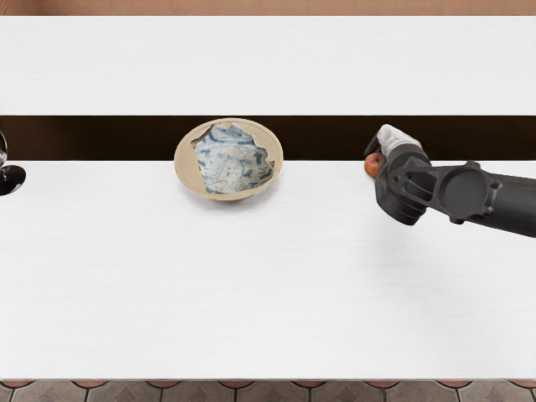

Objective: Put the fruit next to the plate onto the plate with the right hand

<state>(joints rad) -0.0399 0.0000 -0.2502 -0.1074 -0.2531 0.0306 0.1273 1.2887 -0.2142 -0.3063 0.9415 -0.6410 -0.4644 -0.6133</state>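
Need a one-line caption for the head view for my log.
Right hand at the red fruit, which sits apart from and right of the blue-patterned plate.

Beige plate point(185, 161) mottled blue and white, red fruit point(373, 165), white table point(251, 276), dark grey hand point(400, 174)

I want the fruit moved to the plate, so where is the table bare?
Bare: the stretch between plate and right hand, and the whole near half of the table. Crowded: around the fruit at the hand, and the left edge by the glass.
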